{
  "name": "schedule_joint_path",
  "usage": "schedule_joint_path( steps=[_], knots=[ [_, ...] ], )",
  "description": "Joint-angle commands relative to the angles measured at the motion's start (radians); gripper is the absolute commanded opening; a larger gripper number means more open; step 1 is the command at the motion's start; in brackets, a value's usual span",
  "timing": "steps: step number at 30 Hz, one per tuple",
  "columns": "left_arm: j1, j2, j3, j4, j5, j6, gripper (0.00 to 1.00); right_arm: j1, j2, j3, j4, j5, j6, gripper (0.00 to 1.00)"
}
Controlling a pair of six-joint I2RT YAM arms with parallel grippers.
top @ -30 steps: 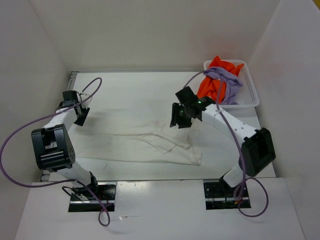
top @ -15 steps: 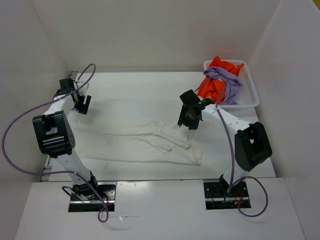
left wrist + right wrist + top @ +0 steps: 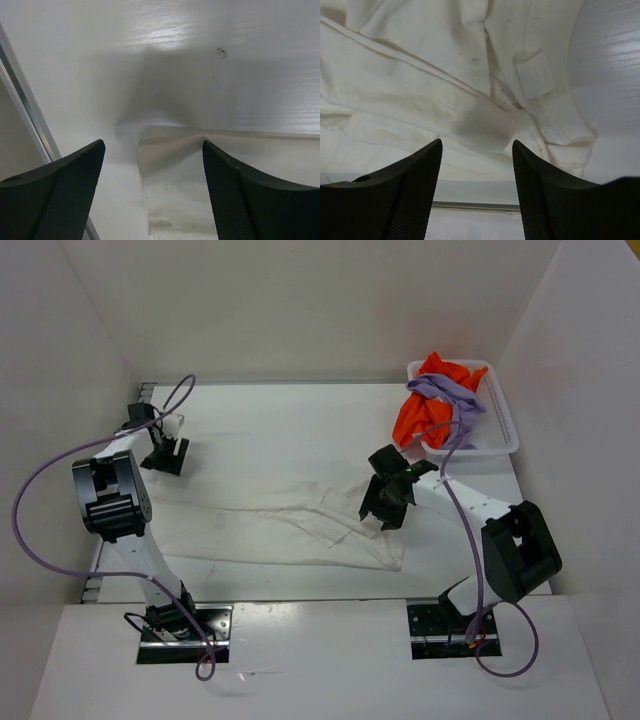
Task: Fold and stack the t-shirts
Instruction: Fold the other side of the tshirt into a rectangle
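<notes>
The white t-shirt lies spread and wrinkled across the near half of the table. My left gripper hovers open at its far left corner. In the left wrist view that corner lies flat below the left gripper, with nothing held. My right gripper stands open over the shirt's right end. The right wrist view shows folds and a hem of the shirt beneath the right gripper, not pinched. The orange t-shirt and the lavender t-shirt are bunched in and over the basket.
The white mesh basket stands at the table's far right corner. White walls close in the table on the left, back and right. A metal rail runs along the left table edge beside my left fingers. Bare tabletop lies beyond the shirt.
My left gripper opened wide, let the shirt's left corner drop flat and shifted slightly farther away and to the right. My right gripper moved nearer and to the right over the shirt, opening a little.
</notes>
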Motion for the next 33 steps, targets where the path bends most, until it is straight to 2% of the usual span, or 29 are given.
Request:
schedule_joint_path(
  steps=[1, 5, 7, 8, 11, 12, 16, 21, 27, 29, 31, 33],
  knots=[
    [-0.002, 0.016, 0.030, 0.024, 0.007, -0.039, 0.86, 0.006, -0.012, -0.015, 0.037, -0.041, 0.015, 0.64],
    [-0.002, 0.037, 0.042, 0.024, 0.027, -0.039, 0.86, 0.006, 0.006, -0.035, 0.062, -0.074, 0.015, 0.64],
    [-0.002, 0.051, 0.051, 0.014, 0.027, -0.030, 0.81, 0.006, 0.024, -0.035, 0.071, -0.083, 0.006, 0.64],
    [-0.002, 0.061, 0.051, 0.014, 0.027, -0.030, 0.69, 0.006, 0.038, -0.035, 0.083, -0.092, -0.003, 0.64],
    [-0.002, 0.062, 0.029, 0.014, 0.027, -0.019, 0.51, 0.006, 0.048, -0.024, 0.083, -0.092, -0.003, 0.64],
    [-0.002, 0.062, 0.028, 0.014, 0.016, -0.019, 0.40, 0.006, 0.048, -0.024, 0.083, -0.101, -0.003, 0.64],
    [-0.002, 0.052, 0.007, 0.014, 0.007, -0.010, 0.15, 0.006, 0.067, -0.033, 0.064, -0.111, -0.012, 0.64],
    [-0.002, 0.029, -0.030, 0.014, 0.007, 0.000, 0.15, 0.006, 0.069, -0.055, 0.097, -0.158, -0.022, 0.64],
    [-0.002, 0.011, -0.060, 0.014, -0.002, 0.009, 0.15, 0.006, 0.171, 0.048, 0.128, -0.146, -0.069, 0.64],
    [-0.002, 0.000, -0.061, 0.014, -0.011, 0.009, 0.15, 0.006, 0.192, 0.059, 0.128, -0.146, -0.078, 0.61],
    [-0.002, -0.009, -0.061, 0.014, -0.011, 0.018, 0.15, 0.006, 0.192, 0.070, 0.137, -0.146, -0.078, 0.56],
    [-0.002, -0.009, -0.070, 0.014, -0.011, 0.018, 0.15, 0.006, 0.183, 0.079, 0.125, -0.135, -0.078, 0.31]
  ],
)
